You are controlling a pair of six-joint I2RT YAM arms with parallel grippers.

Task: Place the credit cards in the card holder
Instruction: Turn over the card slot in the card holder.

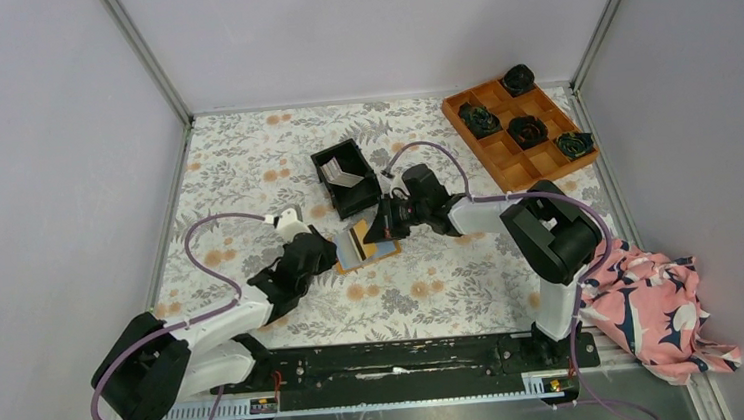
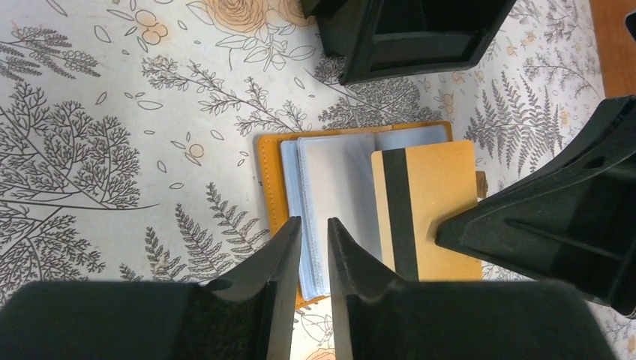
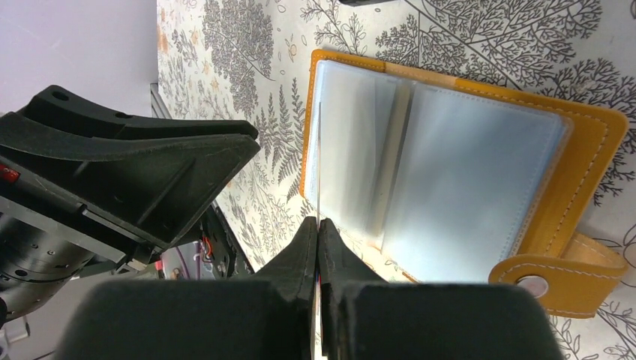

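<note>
The card holder [image 2: 337, 180] lies open on the floral table, orange-tan outside with clear blue pockets facing up [image 3: 457, 165], at the middle of the top view [image 1: 379, 254]. My right gripper [image 3: 318, 223] is shut on a tan credit card [image 2: 439, 202] with a black stripe. It holds the card on edge [image 3: 319, 157] over the holder's left pockets. My left gripper [image 2: 315, 229] hovers over the holder's left edge. Its jaws stand a narrow gap apart, and the pocket pages, the holder's orange edge and the table show through the gap. More credit cards [image 1: 342, 175] lie in the black bin.
The black bin [image 1: 345, 177] stands just behind the holder, also in the left wrist view [image 2: 420, 30]. An orange compartment tray [image 1: 519, 130] with dark rosettes sits at the back right. A pink floral cloth [image 1: 657, 308] is bunched at the front right.
</note>
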